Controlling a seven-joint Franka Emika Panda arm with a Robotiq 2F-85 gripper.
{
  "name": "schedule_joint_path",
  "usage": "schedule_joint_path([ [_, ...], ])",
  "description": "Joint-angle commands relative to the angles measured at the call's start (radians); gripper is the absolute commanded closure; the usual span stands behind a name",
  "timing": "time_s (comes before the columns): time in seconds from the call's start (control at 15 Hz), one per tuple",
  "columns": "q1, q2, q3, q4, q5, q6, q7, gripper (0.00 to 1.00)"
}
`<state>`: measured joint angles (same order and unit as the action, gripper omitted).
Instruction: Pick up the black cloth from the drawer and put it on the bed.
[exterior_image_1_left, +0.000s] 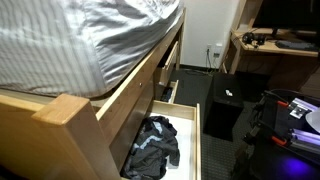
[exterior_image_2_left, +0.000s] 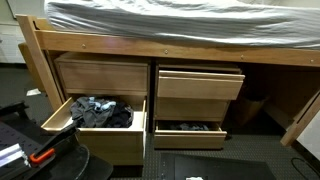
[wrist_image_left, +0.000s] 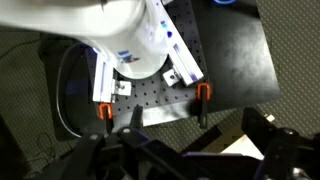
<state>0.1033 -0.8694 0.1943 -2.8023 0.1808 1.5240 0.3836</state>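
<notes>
The black cloth (exterior_image_1_left: 152, 145) (exterior_image_2_left: 100, 110) lies crumpled in the pulled-out light-wood drawer (exterior_image_1_left: 198, 140) (exterior_image_2_left: 112, 132) under the bed (exterior_image_1_left: 70, 40) (exterior_image_2_left: 180, 20), which has a striped grey-white sheet. In the wrist view my gripper (wrist_image_left: 190, 140) is open, with its dark fingers (wrist_image_left: 262, 135) spread wide and nothing between them. It hangs over the robot's own white base (wrist_image_left: 130, 40) and perforated mounting plate (wrist_image_left: 150, 100), away from the drawer. The cloth and bed are out of the wrist view. I cannot make out the gripper in either exterior view.
A smaller drawer (exterior_image_2_left: 188, 134) at the lower right stands slightly open with a darker cloth (exterior_image_2_left: 185, 127) inside. A closed drawer and a pulled-out one sit above it. Orange clamps (wrist_image_left: 203, 92) hold the plate. A black box (exterior_image_1_left: 225, 100) and a desk (exterior_image_1_left: 270, 45) stand beyond the drawer.
</notes>
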Motion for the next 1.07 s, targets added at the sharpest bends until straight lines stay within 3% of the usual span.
schedule_joint_path([
  [0.0, 0.001, -0.066, 0.046, 0.003, 0.029, -0.190, 0.054, 0.00],
  [0.07, 0.006, -0.083, 0.042, 0.008, 0.053, -0.254, 0.048, 0.00],
  [0.13, -0.020, -0.052, 0.053, 0.014, 0.030, -0.176, 0.023, 0.00],
  [0.47, -0.021, -0.083, 0.060, 0.016, 0.049, -0.244, 0.023, 0.00],
  [0.53, -0.031, -0.076, 0.068, 0.017, 0.051, -0.185, 0.029, 0.00],
  [0.87, -0.044, 0.203, 0.187, 0.013, 0.014, 0.261, 0.077, 0.00],
  [1.0, -0.066, 0.328, 0.244, 0.009, 0.044, 0.376, 0.070, 0.00],
])
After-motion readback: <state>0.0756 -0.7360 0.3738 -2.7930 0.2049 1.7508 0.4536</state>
